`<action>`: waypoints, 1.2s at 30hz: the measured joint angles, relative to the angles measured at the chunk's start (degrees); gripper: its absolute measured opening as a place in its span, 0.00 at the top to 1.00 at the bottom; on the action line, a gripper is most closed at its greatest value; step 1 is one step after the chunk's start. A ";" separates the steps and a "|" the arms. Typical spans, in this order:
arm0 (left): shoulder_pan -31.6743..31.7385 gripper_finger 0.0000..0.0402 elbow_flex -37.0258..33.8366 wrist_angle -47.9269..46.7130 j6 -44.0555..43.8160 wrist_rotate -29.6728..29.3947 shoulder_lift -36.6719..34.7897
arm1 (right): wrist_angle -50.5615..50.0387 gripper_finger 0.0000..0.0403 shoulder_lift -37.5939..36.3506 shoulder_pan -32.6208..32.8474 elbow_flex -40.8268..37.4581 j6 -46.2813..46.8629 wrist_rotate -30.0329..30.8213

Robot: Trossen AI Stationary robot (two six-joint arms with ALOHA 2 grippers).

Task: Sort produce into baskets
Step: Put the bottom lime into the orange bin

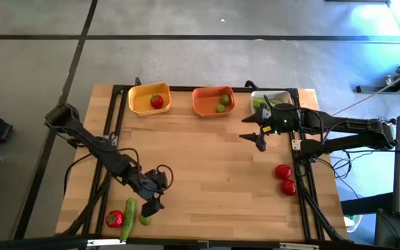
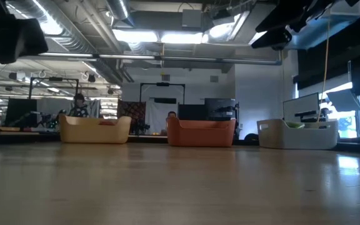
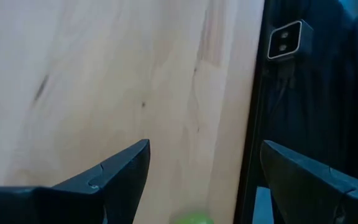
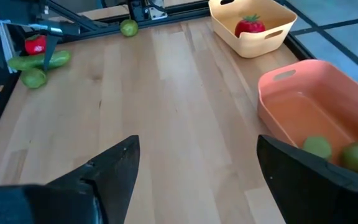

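My left gripper (image 1: 151,205) stands open above the near left corner, over a lime (image 3: 194,218) that shows low between its fingers (image 3: 205,149). Beside that lime (image 1: 145,219) lie a cucumber (image 1: 129,211) and a tomato (image 1: 114,219) on the table. My right gripper (image 1: 243,128) hangs open in front of the orange basket (image 1: 212,101), holding nothing (image 4: 197,142). The orange basket has two limes (image 4: 317,147), the yellow basket (image 1: 149,98) a tomato (image 1: 157,101), and the white basket (image 1: 273,99) green pieces. Two tomatoes (image 1: 285,178) lie near the right edge.
The three baskets stand in a row along the far edge. A dark frame rail (image 3: 257,124) runs along the table's edge right beside my left gripper. Another lime (image 4: 128,27) lies by the left arm's base. The middle of the table (image 1: 214,173) is bare wood.
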 joint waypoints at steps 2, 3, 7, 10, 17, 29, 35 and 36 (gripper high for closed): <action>-0.75 0.26 0.00 0.57 -0.29 -0.10 0.67 | -0.05 0.23 0.00 0.00 0.00 0.29 -0.02; -1.19 0.26 0.00 0.70 -0.79 -0.11 0.99 | -0.15 0.23 0.00 0.00 0.00 0.46 -0.04; -3.19 0.27 0.00 1.55 -2.81 -0.15 1.89 | -0.31 0.23 0.00 0.00 0.00 1.55 -0.04; -5.01 0.29 0.00 2.56 -3.91 -0.27 2.82 | -0.28 0.23 0.00 0.00 0.00 2.58 -0.04; -8.11 0.32 0.01 4.58 -4.16 -0.28 5.29 | -0.71 0.23 -0.01 0.00 0.00 3.25 -0.04; -9.91 0.32 0.00 4.13 -1.48 0.10 6.97 | -2.24 0.23 -0.02 0.00 0.00 3.22 -0.02; -11.67 0.32 0.02 1.74 -2.66 0.07 8.36 | -3.37 0.23 0.00 0.00 0.00 3.19 1.15; -11.97 0.32 0.02 1.64 -2.66 0.09 8.98 | -3.41 0.23 0.00 0.00 0.00 3.12 1.57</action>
